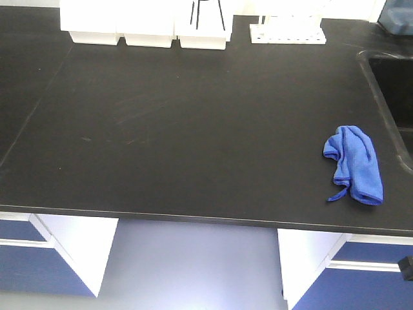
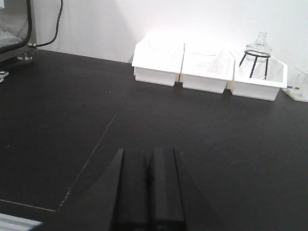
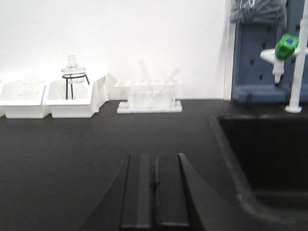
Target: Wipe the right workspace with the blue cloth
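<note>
White wall (image 3: 144, 33) at far back, black counter (image 1: 193, 129), sink basin (image 1: 393, 84) right, blue cabinet fronts (image 1: 39, 271) underneath, pale floor (image 1: 193, 271).

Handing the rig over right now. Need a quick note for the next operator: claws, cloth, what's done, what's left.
Left claw: shut, empty, over the black counter.
Right claw: shut, empty, with the sink to its right.
Blue cloth: bunched on the counter near the front edge, just left of the sink, neither claw on it.
Done: nothing yet; cloth not picked up.
Left: grab the cloth, then do all the wiping.
</note>
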